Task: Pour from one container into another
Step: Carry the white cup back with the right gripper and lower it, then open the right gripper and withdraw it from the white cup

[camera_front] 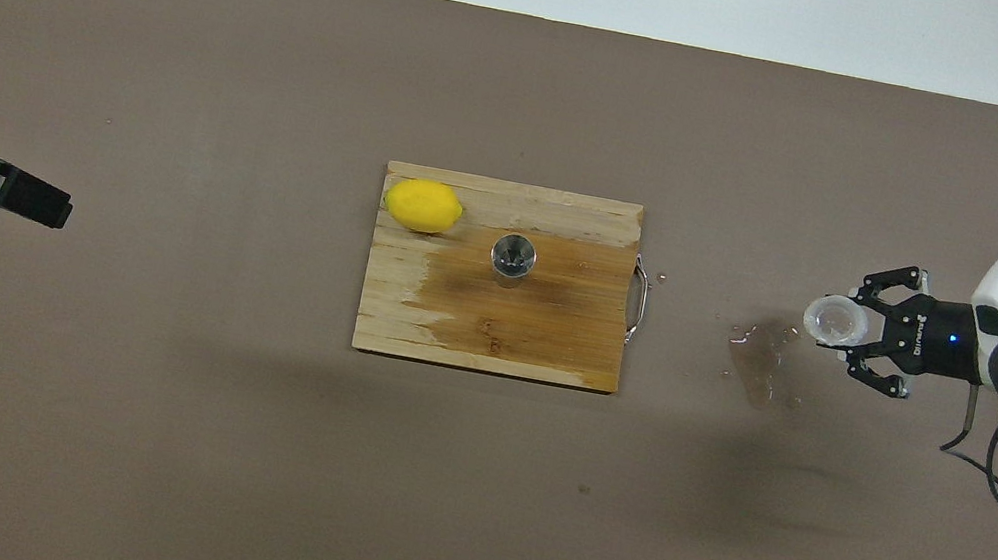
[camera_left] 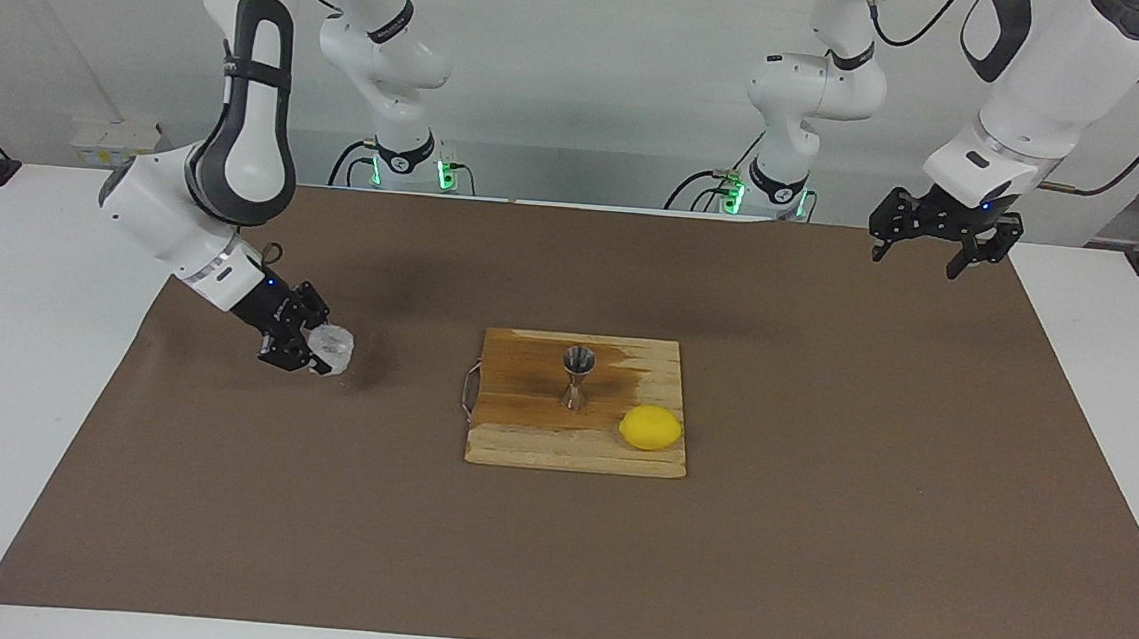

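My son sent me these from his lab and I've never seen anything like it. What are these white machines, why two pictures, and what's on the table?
They are two robot arms at one table, photographed from across it and from above. The right gripper, low over the brown mat toward the right arm's end, is shut on a small clear textured glass cup. The left gripper waits open, raised over the mat's other end. In the middle lies a wooden cutting board with a shiny steel hourglass-shaped jigger standing upright and a yellow lemon beside it. A wet patch marks the mat near the cup.
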